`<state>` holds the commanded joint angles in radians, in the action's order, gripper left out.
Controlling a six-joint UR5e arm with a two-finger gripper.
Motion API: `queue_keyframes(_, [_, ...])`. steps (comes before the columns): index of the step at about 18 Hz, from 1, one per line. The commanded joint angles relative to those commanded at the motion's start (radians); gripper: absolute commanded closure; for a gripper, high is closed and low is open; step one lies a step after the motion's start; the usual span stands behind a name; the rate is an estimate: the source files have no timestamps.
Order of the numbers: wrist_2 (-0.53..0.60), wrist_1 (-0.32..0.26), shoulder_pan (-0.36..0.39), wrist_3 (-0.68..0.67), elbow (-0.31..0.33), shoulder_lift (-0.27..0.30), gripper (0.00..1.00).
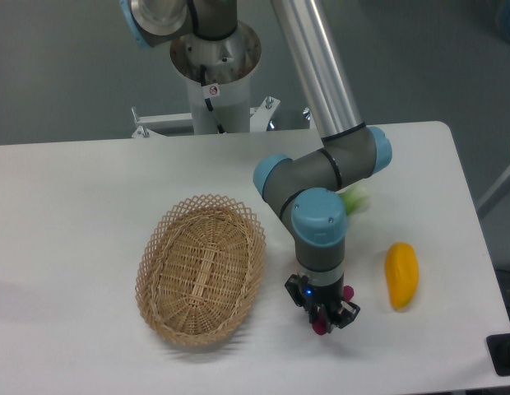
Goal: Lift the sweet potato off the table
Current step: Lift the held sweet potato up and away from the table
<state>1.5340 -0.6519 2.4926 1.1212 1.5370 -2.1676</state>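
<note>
1 white table, seemingly grey floor

I see a robot lab: arm pedestal bolted behind the white worktop, grey floor beyond.

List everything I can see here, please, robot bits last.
Wicker basket: one, tan, left of centre on the table.
Yellow oblong vegetable: one, yellow-orange, right side.
Pale green vegetable: one, mostly hidden behind the arm.
Sweet potato: one, purple-magenta, ends showing between the fingers, mostly hidden.
Table: one, white.
Arm: one, silver and grey with blue caps.
Hand: one, black, down at the sweet potato; grip unclear.
</note>
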Motion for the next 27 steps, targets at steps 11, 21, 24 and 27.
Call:
queue_keyframes(11, [-0.086, -0.296, 0.133, 0.213, -0.146, 0.112, 0.68])
queue_keyframes(21, [-0.086, -0.371, 0.173, 0.299, -0.179, 0.146, 0.68])
queue_keyframes(24, [-0.086, -0.371, 0.173, 0.299, -0.179, 0.146, 0.68])
queue_keyframes(27, [-0.086, -0.37, 0.175, 0.299, -0.179, 0.147, 0.67])
